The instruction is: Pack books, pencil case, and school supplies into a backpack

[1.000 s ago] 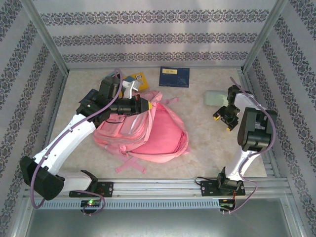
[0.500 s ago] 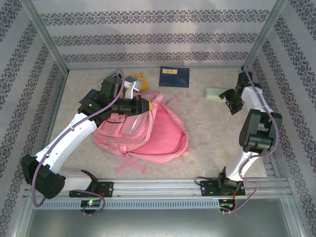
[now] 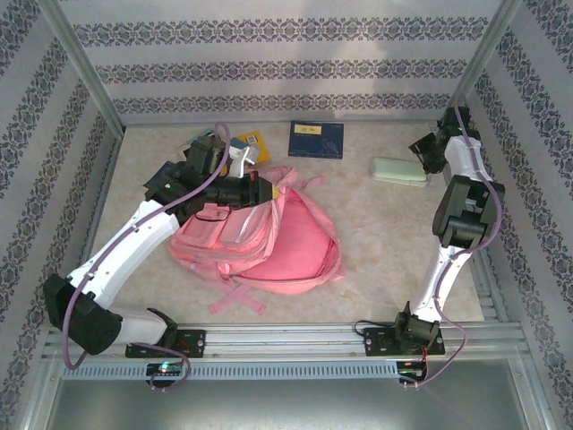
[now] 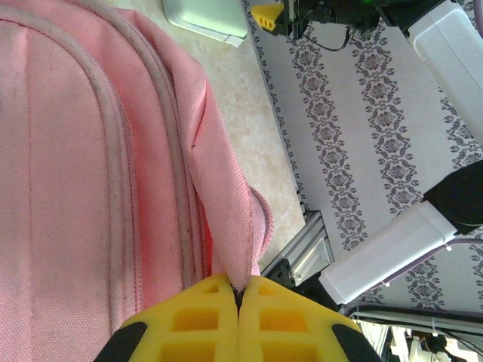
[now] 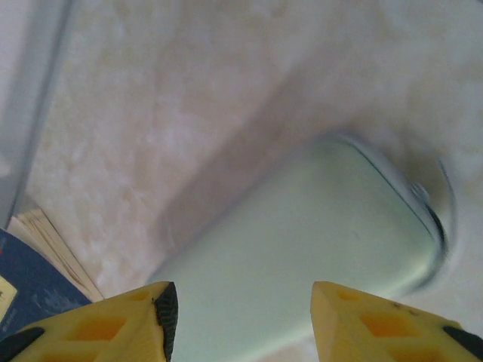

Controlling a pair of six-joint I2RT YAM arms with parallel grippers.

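Marbled desk point(image 3: 385, 242), patterned walls all round. Right gripper point(image 5: 240, 305), jaws apart, hovers over the mint pencil case point(image 5: 302, 249) at upper right of the top view. The case lies askew to the jaws, so closing here may pinch one corner and the soft pouch could slip out. Left gripper point(image 4: 238, 298) is clamped on a fold of the backpack point(image 4: 83, 188), centre-left. If that thin fold pulls free, the opening sags shut.
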